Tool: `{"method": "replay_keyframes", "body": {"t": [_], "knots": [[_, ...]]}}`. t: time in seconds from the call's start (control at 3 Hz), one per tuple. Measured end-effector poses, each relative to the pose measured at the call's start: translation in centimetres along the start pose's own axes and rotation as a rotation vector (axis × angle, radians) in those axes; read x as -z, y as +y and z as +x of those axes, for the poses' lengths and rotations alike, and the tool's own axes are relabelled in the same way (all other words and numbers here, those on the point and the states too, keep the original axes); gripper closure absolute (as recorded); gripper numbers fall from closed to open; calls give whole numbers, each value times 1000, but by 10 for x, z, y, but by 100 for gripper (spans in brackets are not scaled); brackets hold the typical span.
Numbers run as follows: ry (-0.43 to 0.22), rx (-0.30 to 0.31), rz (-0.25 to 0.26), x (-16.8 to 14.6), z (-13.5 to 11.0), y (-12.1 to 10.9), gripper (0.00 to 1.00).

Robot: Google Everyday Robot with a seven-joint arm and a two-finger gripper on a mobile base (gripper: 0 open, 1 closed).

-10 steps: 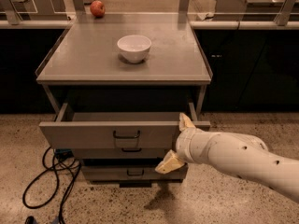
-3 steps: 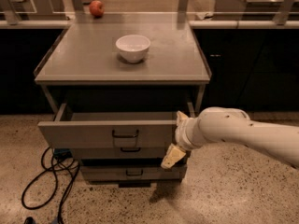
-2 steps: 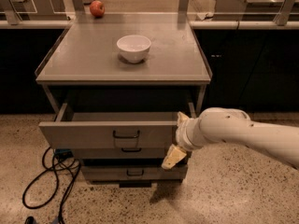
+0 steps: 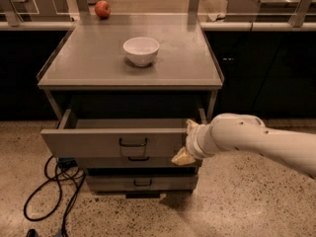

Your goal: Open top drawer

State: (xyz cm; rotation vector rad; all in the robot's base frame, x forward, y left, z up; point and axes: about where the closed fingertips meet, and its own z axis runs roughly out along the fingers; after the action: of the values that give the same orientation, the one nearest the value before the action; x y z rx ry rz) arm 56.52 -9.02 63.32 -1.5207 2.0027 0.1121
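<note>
The top drawer point(image 4: 94, 143), a wide grey metal drawer with a small dark loop handle point(image 4: 133, 142) at the centre of its front, sits directly under the top of the grey metal table point(image 4: 192, 65) and stands pulled out towards the camera. Its long axis runs left to right across the view, its flat front panel faces the camera, and a strip of its grey tray interior shows behind the panel's upper edge. The white two-finger gripper point(image 4: 187, 141), at the end of a smooth white arm point(image 4: 261, 142) that reaches in from the right edge of the view, is at the right end of that front panel. Its two tan fingertips are spread apart, one fingertip point(image 4: 192, 126) by the panel's top corner and the other by its bottom corner; whether they press on the metal cannot be told. Below the open drawer are a narrower grey middle drawer point(image 4: 148, 161) and a grey bottom drawer point(image 4: 142, 182), both set further back, each with a similar dark handle. On the tabletop a round white bowl point(image 4: 141, 50) stands upright near the middle, and a red apple point(image 4: 102, 9) lies well apart from it at the far left edge. A black cable point(image 4: 47, 194) loops over the speckled floor point(image 4: 247, 206) to the left of the drawers.
</note>
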Motion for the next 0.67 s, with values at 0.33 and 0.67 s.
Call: {"method": "replay_keyframes", "body": {"t": [0.33,0.67], "knots": [[0,0,0,0,0,0,66],[0,0,0,0,0,0,89]]}}
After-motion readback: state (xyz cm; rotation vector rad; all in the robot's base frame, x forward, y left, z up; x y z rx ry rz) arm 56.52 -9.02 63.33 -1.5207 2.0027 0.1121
